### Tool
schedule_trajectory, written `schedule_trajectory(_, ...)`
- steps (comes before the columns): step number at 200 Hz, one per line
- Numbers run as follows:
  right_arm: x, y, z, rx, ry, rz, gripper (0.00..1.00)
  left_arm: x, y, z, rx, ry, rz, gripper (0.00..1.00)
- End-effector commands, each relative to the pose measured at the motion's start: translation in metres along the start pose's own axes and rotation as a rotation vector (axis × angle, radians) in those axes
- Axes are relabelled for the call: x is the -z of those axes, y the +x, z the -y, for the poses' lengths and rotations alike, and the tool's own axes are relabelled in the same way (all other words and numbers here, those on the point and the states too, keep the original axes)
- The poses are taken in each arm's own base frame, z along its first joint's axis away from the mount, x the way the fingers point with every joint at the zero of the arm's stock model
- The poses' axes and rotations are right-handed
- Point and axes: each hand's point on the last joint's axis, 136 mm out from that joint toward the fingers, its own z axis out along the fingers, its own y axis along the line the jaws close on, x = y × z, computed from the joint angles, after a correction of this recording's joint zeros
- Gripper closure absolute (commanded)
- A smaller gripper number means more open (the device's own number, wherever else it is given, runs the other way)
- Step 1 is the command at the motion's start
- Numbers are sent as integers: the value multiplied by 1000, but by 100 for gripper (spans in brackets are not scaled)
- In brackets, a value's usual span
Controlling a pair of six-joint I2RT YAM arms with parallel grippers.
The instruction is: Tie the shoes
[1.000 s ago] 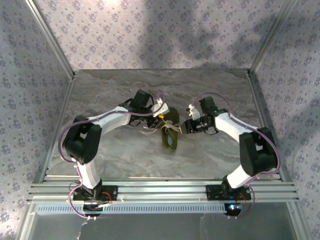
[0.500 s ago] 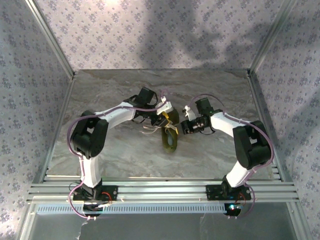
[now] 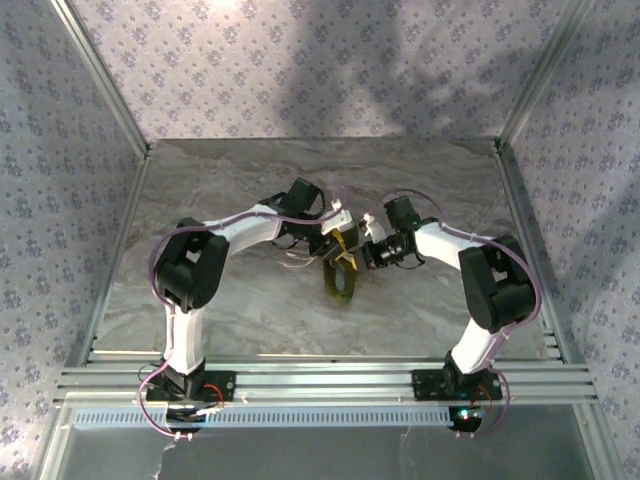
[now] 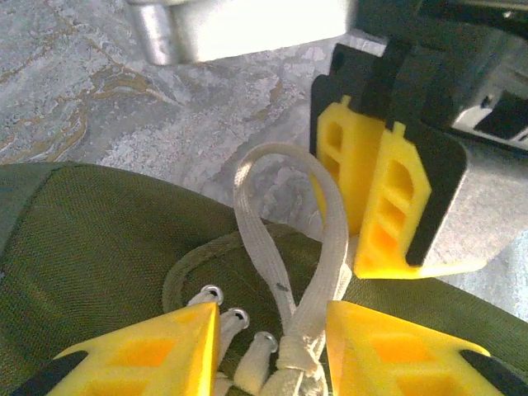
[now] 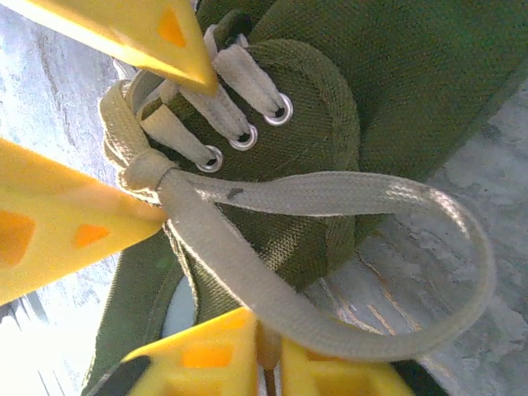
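Note:
The olive-green shoe [image 3: 340, 285] lies mid-table, with both grippers meeting over its laced end. My left gripper [image 4: 272, 346] stands partly open, and its yellow fingers [image 5: 66, 223] straddle the whitish lace knot [image 4: 301, 355] and the eyelets. A lace loop [image 4: 280, 154] rises from that knot toward the right gripper's fingers [image 4: 379, 198]. My right gripper [image 5: 268, 355] is shut, with a strand of that loop [image 5: 330, 191] passing in front of its tips. From above, the left gripper [image 3: 338, 242] and right gripper [image 3: 358, 255] nearly touch. The knot [image 5: 147, 172] sits against the shoe's tongue [image 5: 313, 99].
A loose lace end [image 3: 297, 262] trails on the marble table [image 3: 230, 180] to the left of the shoe. Patterned walls and metal posts [image 3: 100, 75] enclose the table. An aluminium rail [image 3: 320, 380] runs along the near edge.
Both arms have drawn in toward the shoe's laced end. The right gripper has closed beside the lace loop, and the left gripper's jaws have narrowed a little around the knot.

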Motion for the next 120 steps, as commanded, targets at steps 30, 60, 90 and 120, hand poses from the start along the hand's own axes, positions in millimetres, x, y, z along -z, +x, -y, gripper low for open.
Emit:
schedule_trajectory(30,23,-5,-15,41,29,17,96,-5,0,-5,-2,-8,-30,71)
schedule_trajectory(60,28,-7,-18,45,28,25,96,-9,6,-4,4,-7,-45,71)
schedule_trajectory(90,31,-10,-23,50,13,33,91,-10,9,-3,5,-8,-57,66)
schedule_trajectory(120,27,-6,-21,46,9,4,82,-12,9,0,2,1,-58,65)
